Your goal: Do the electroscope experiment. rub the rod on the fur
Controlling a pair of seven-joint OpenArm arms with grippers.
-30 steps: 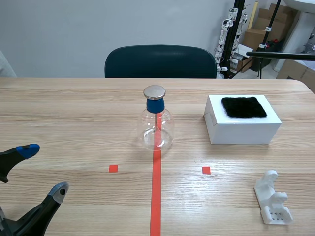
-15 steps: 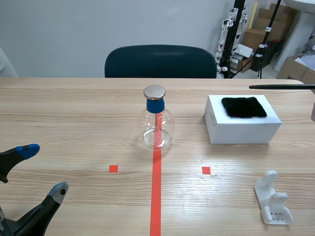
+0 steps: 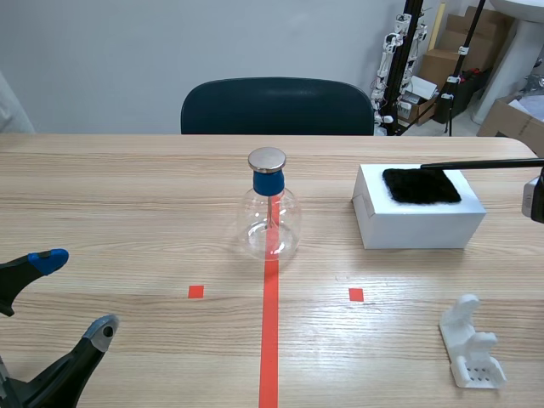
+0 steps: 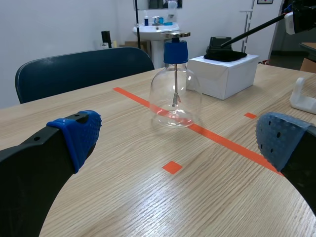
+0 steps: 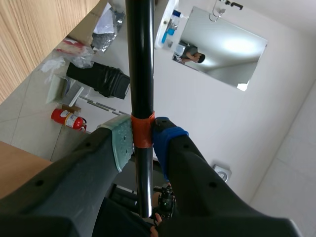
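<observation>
1. Rubbing looks about to start: the rod [image 3: 484,163] lies with its tip over the fur [image 3: 421,184] atop the white box [image 3: 416,225]; contact unclear.
2. Next move, likely: press down and stroke across the fur.
3. Right claw [image 5: 142,143] clamps the rod; left claw [image 4: 180,140] gapes empty, low over the worktop [image 3: 127,195], well apart from the fur.

The rod [image 3: 480,163] has come steadily down, and its tip now sits at the fur's [image 3: 421,185] far edge.
</observation>
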